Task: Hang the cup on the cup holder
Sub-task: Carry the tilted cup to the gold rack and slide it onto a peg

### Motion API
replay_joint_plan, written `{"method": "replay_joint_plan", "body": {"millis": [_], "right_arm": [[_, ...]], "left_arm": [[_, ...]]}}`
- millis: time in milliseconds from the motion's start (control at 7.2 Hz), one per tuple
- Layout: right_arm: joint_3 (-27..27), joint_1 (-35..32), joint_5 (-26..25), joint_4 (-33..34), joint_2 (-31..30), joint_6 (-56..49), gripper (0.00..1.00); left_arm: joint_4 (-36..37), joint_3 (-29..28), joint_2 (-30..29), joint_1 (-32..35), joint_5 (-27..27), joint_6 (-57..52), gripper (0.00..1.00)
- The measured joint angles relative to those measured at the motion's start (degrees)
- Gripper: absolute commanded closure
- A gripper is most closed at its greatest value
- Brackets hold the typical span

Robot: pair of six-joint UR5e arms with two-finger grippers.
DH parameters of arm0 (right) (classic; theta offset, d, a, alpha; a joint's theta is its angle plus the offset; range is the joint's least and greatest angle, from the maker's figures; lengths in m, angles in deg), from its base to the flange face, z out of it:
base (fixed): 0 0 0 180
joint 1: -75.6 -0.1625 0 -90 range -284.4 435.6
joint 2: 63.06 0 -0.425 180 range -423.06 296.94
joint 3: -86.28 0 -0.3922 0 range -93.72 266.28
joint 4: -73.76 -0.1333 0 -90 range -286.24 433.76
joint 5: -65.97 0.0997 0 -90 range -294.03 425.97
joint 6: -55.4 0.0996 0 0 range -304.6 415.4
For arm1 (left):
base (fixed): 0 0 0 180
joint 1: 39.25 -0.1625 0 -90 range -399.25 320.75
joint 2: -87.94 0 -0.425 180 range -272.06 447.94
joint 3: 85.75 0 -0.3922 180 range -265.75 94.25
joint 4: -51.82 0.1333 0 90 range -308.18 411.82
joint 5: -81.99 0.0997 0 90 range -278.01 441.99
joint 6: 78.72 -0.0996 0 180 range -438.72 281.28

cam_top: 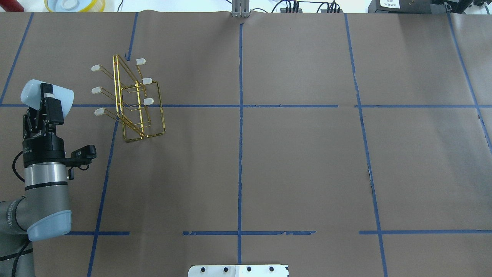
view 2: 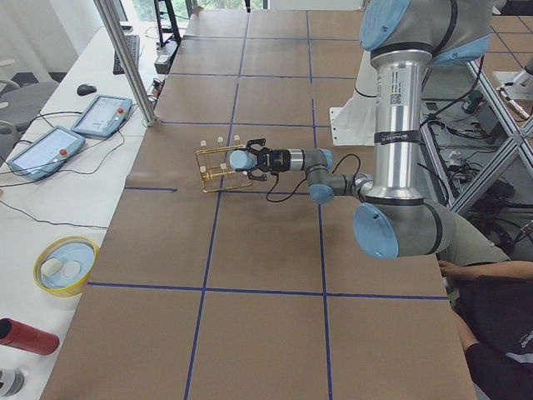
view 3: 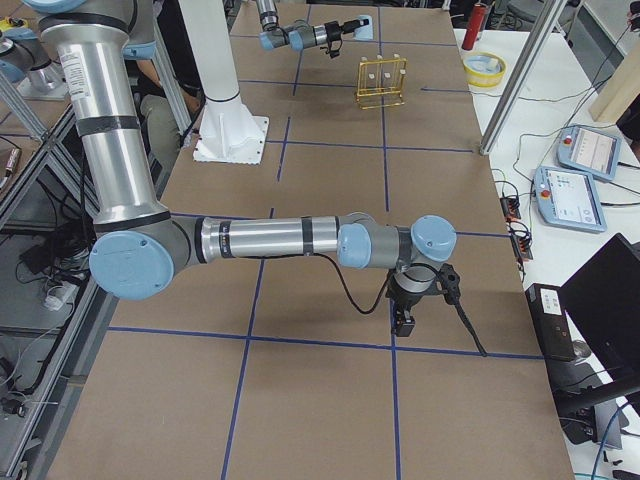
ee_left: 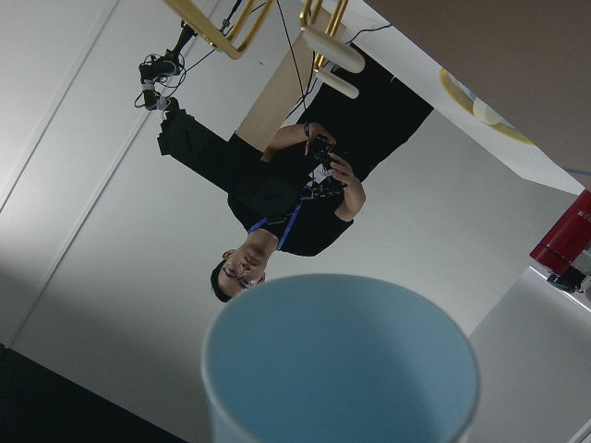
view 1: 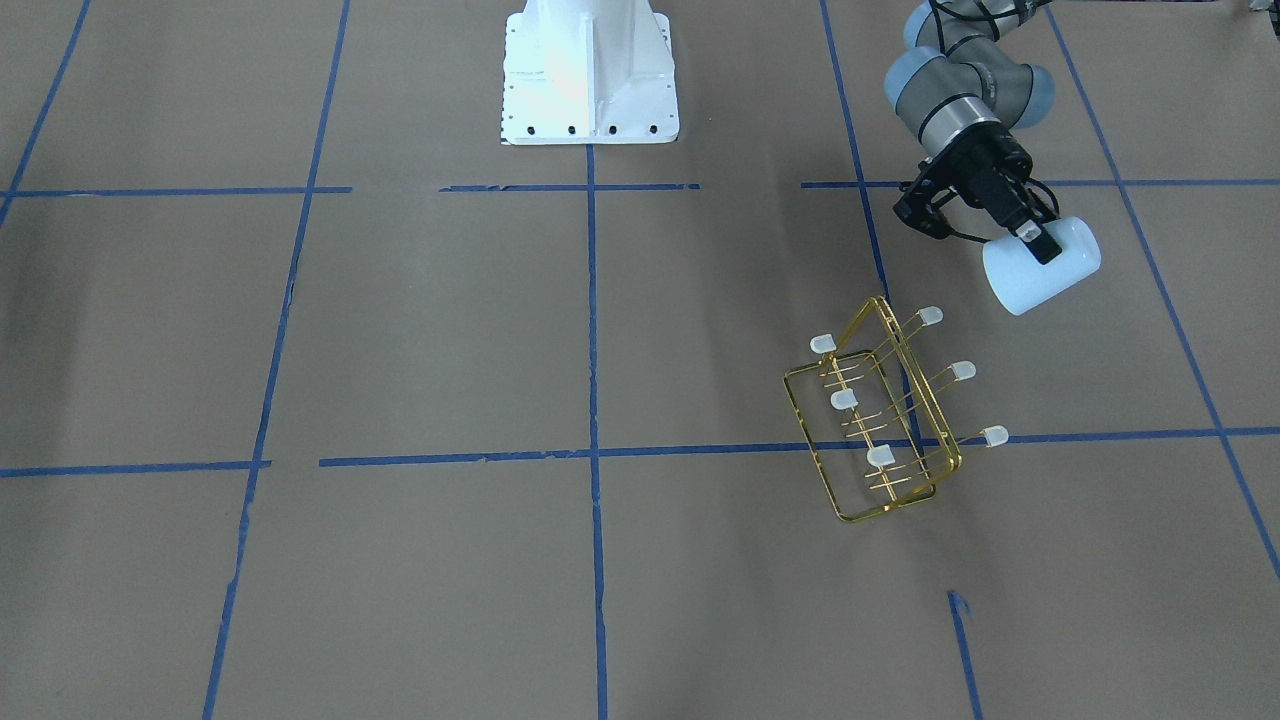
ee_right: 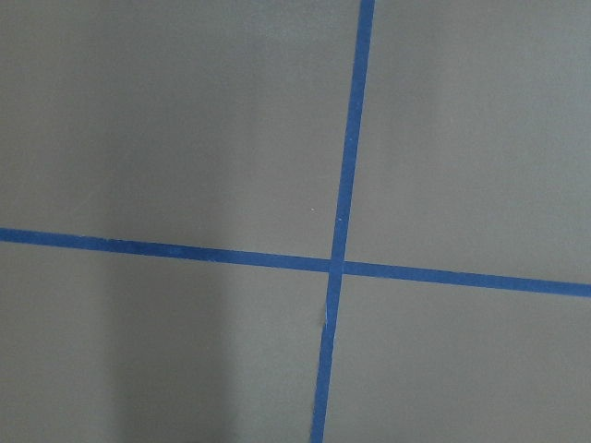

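The cup (view 1: 1015, 285) is a pale blue tumbler held on its side above the table by my left gripper (view 1: 1040, 243), which is shut on it. In the overhead view the cup (cam_top: 30, 91) and left gripper (cam_top: 48, 98) are left of the gold wire cup holder (cam_top: 134, 104), apart from it. The cup holder (view 1: 905, 400) stands on the table with its white-capped prongs bare. The left wrist view shows the cup (ee_left: 342, 369) close up and two prongs (ee_left: 328, 51) beyond. My right gripper (view 3: 405, 318) shows only in the exterior right view; I cannot tell its state.
The white robot base (view 1: 590, 70) stands at the table's middle edge. A yellow-rimmed bowl (cam_top: 75, 4) and a red object (cam_top: 11, 4) lie past the far edge. A person (ee_left: 286, 203) stands beyond the table. Blue tape lines (ee_right: 342, 268) cross the brown tabletop.
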Motion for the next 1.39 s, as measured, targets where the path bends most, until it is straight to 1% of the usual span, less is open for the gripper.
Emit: {"method": "replay_joint_plan", "body": {"millis": [417, 1389], "right_arm": [[0.00, 0.00, 0.00, 0.00, -0.02, 0.00, 0.00], [0.00, 0.00, 0.00, 0.00, -0.02, 0.00, 0.00]], "left_arm": [[-0.11, -4.71, -4.28, -0.51, 1.55, -1.13, 1.00], [-0.46, -13.11, -11.04, -1.09, 1.76, -0.70, 1.00]]}}
